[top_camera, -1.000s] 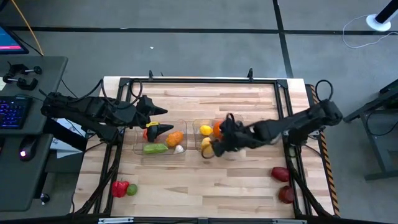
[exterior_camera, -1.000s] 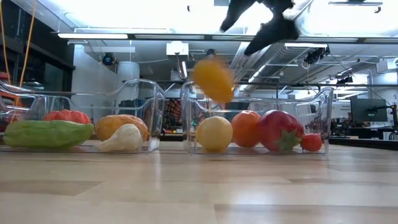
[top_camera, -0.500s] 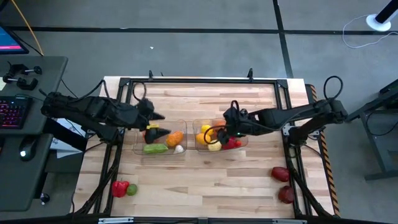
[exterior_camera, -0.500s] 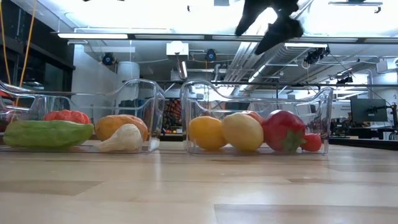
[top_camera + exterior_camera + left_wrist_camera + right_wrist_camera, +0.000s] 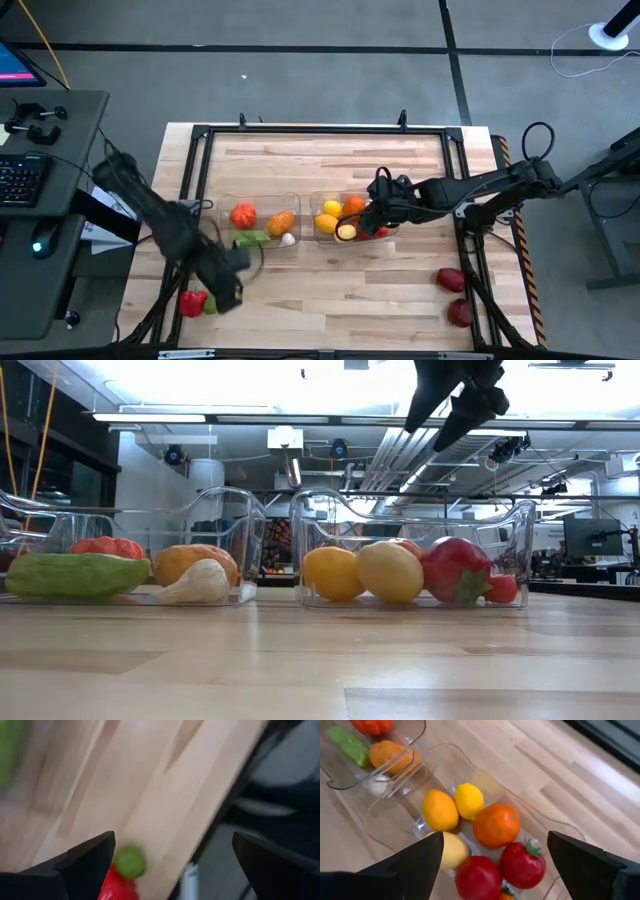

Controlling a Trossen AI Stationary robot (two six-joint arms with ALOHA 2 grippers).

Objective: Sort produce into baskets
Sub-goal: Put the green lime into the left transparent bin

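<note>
Right basket (image 5: 322, 199), the landmark, holds yellow, orange and red produce (image 5: 346, 232). Right gripper (image 5: 372, 212) hangs over it, fingers apart, empty. Left basket (image 5: 222, 238) sits just beside it. Left gripper (image 5: 225, 296), fingers apart, is well off by a red pepper (image 5: 191, 302) and green piece (image 5: 211, 305).

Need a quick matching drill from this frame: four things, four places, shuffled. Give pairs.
Things:
1. Left gripper
2. Right gripper
3. Green vegetable
4. Two dark red pieces

Places:
A. Over the right basket
B. In the left basket
C. Loose on the table, near right corner
D. By the red and green pieces at the near left corner

Pairs: 1-D, 2-A, 3-B, 4-C
</note>
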